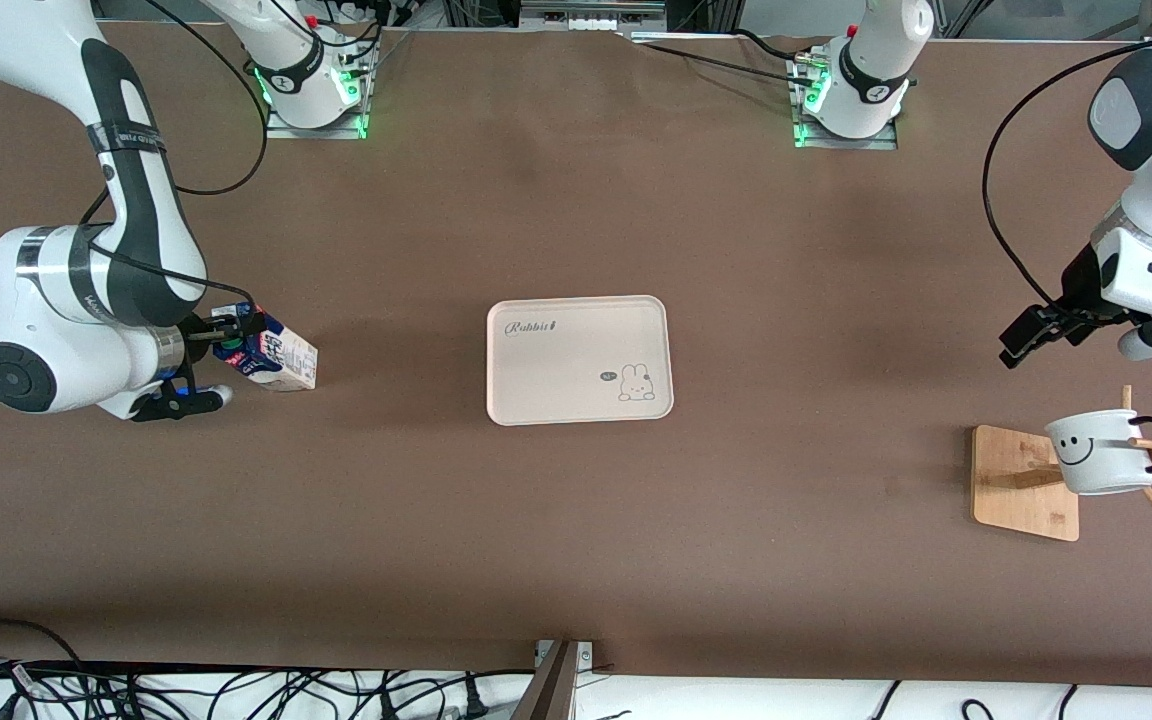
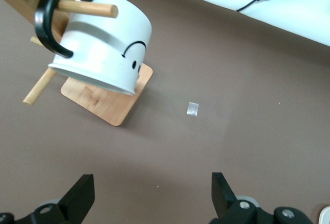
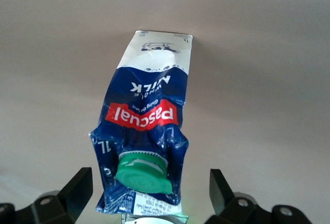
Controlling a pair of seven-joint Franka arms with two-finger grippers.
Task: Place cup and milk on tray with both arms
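Observation:
The milk (image 1: 276, 360) stands on the table toward the right arm's end. My right gripper (image 1: 223, 335) is open, with a finger on each side of the milk's crumpled top and green cap (image 3: 144, 172), not touching it. The cup (image 1: 1099, 452) hangs by its black handle on a peg of the wooden rack (image 1: 1021, 480) toward the left arm's end. My left gripper (image 1: 1028, 340) is open and empty in the air, over the table beside the rack. The left wrist view shows the cup (image 2: 103, 49) ahead of its open fingers (image 2: 80, 197). The tray (image 1: 578, 360) lies bare at the table's middle.
The rack's square wooden base (image 2: 111, 100) and slanted pegs stick out around the cup. A small bit of tape (image 2: 192, 108) lies on the table near the rack. Cables (image 1: 236, 690) lie past the table's edge nearest the front camera.

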